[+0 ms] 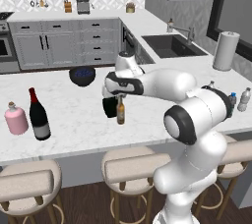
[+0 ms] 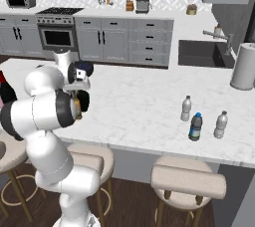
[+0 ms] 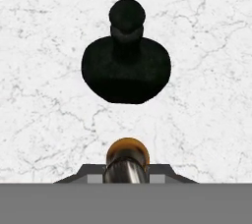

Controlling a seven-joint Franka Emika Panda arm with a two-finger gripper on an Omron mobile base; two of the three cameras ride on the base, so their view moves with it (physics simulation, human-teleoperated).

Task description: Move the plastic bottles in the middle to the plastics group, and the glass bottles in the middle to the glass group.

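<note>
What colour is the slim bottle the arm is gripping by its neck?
Amber-brown: the slim glass beer bottle shows best in the left base view.

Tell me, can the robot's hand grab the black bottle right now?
Probably not yet. The gripper is shut on the brown bottle, so it is busy. The black bottle stands right beside it on the counter, with nothing blocking it.

Seen from above, a squat black flask [image 3: 126, 70] with a round body and short narrow neck stood on the white marble counter [image 3: 44, 46]. Nearer the camera, at the lower middle, the amber-brown top of a beer bottle [image 3: 127, 153] rose between the gripper [image 3: 127, 175] tips, which were closed against its neck. Flask and beer bottle stood apart.
</note>
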